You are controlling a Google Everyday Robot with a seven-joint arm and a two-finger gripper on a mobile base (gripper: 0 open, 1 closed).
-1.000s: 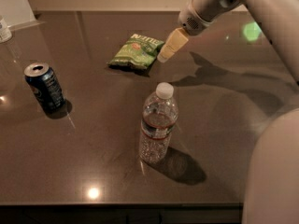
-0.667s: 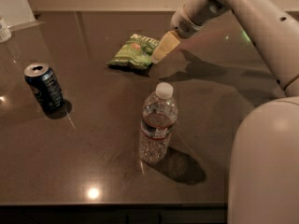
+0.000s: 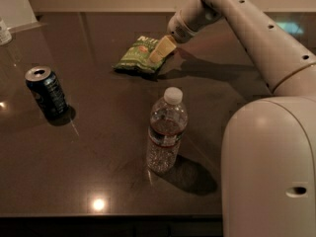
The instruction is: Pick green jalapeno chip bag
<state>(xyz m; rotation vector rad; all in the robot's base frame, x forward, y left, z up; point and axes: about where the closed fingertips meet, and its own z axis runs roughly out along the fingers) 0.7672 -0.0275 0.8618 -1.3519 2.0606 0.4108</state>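
The green jalapeno chip bag [image 3: 138,54] lies flat on the dark table at the back centre, light green with white lettering. My gripper [image 3: 162,50] hangs at the bag's right end, its pale yellow fingers over the bag's edge, close to or touching it. The white arm reaches in from the upper right.
A clear water bottle [image 3: 166,131] with a white cap stands in the middle foreground. A dark soda can [image 3: 46,91] stands at the left. The arm's white body [image 3: 269,167] fills the lower right. The table's front edge [image 3: 108,215] runs along the bottom.
The gripper has moved left and down, from beside the bag's right edge to over the bag's right end. The bag, bottle and can have not moved.
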